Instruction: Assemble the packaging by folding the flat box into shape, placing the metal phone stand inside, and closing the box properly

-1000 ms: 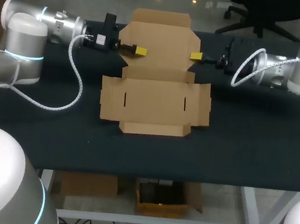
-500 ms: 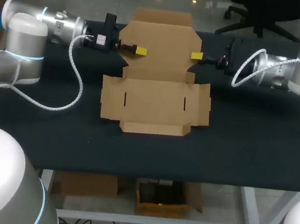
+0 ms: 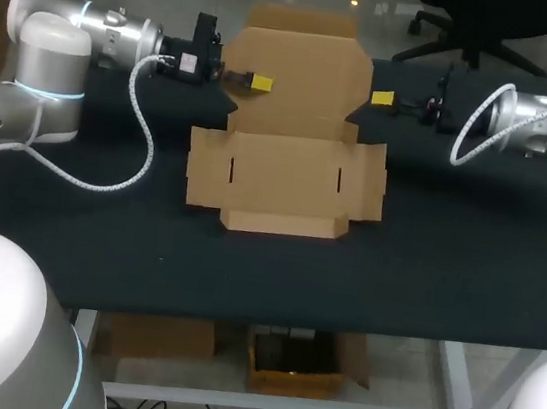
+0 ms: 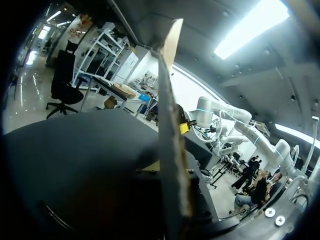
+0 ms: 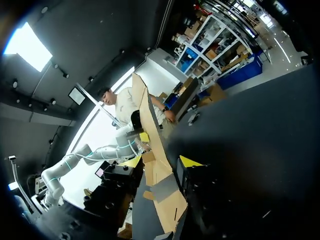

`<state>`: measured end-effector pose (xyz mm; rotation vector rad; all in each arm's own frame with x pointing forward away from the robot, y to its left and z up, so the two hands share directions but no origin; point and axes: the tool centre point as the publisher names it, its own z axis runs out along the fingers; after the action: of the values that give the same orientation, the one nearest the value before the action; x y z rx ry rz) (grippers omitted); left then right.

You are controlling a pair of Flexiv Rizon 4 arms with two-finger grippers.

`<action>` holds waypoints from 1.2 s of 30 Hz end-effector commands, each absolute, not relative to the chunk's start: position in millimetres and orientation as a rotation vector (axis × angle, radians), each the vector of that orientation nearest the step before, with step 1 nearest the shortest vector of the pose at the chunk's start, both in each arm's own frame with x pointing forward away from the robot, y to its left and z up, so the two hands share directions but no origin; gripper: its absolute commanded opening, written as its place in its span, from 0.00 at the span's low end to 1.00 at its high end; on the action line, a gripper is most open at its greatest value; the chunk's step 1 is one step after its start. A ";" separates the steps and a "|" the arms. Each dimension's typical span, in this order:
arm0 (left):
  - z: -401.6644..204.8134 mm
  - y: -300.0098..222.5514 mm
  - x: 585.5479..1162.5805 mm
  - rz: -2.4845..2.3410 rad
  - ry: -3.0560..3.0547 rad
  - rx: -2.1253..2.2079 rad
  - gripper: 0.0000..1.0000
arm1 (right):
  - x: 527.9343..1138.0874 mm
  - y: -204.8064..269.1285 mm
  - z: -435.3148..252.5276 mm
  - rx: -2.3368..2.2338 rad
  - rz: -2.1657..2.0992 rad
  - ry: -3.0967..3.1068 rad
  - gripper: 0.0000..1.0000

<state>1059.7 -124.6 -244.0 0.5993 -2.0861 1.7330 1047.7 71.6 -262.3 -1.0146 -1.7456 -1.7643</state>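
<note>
Flat cardboard box (image 3: 285, 181), unfolded on black table (image 3: 469, 250), rear lid panel (image 3: 306, 73) tilted up; left gripper (image 3: 261, 83) at that panel's left part, yellow tip over the cardboard, grip cannot be told; right gripper (image 3: 382, 99) just beside the panel's right edge, apart from it, partly open.

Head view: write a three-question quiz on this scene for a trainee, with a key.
1. True or false: the flat box is already folded and closed.
2. How many slots are cut in it?
3. The left end effector and right end effector are at which part? A: far panel. B: near flap. C: underside.
Key: 1 false; 2 two; 3 A.
</note>
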 end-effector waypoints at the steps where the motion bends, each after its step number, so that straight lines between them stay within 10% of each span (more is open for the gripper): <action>1: -240.8 -129.5 1071.9 1.734 -2.090 0.558 0.00 | 1012.6 59.4 -243.3 -1.172 -1.764 -1.820 0.28; 4: -237.9 -133.2 1076.2 1.760 -2.096 0.539 0.00 | 1002.2 51.5 -240.8 -1.207 -1.767 -1.846 0.00; 36: -225.3 -156.2 1086.0 1.890 -2.137 0.438 0.00 | 923.2 30.4 -247.1 -1.468 -1.551 -2.091 0.00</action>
<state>1085.3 -155.9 -225.0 0.4404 -2.1381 1.8906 927.0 29.0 -250.4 -1.3460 -2.0276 -1.5942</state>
